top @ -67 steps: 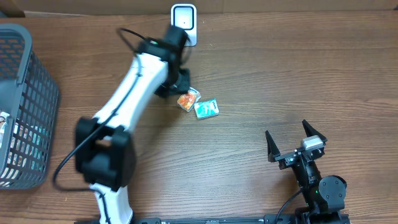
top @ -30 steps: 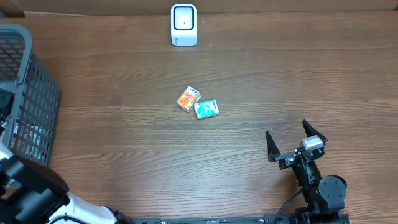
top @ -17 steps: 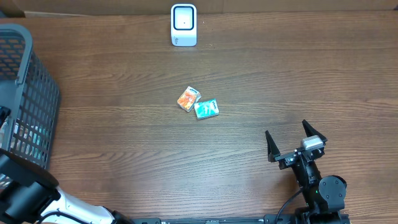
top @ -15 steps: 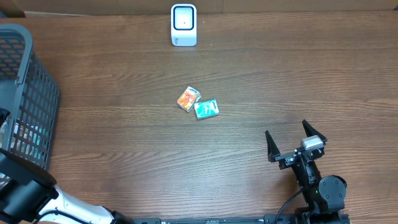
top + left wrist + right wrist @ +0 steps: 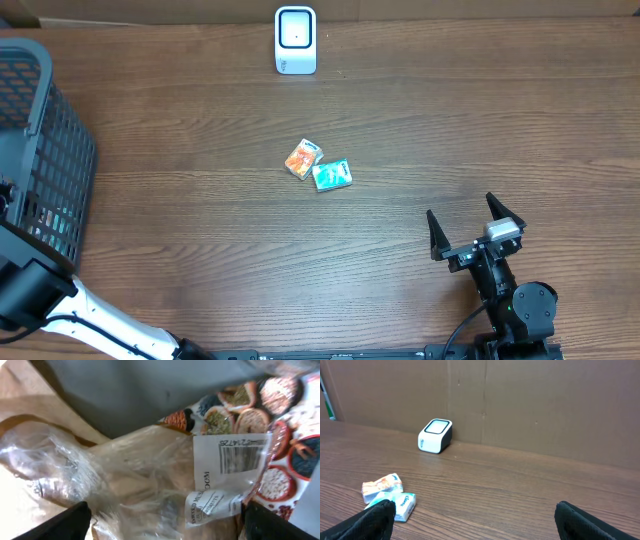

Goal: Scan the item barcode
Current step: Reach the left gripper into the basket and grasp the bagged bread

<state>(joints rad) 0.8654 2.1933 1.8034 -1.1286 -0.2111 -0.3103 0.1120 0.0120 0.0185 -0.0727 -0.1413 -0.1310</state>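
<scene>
We find bare worktop (image 5: 450,130) between the right tool (image 5: 476,232) and the scanner (image 5: 296,40); an orange packet (image 5: 303,159) and a teal packet (image 5: 332,174) sit beside that lane. Bagged goods (image 5: 140,475) crowd the left tool (image 5: 165,510) inside the basket (image 5: 60,150).

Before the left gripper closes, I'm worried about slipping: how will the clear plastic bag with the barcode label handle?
Probably floppy: the clear plastic bag is crumpled. Likely slippery, since the film looks glossy. Its barcode label is creased, so it may fold.
</scene>
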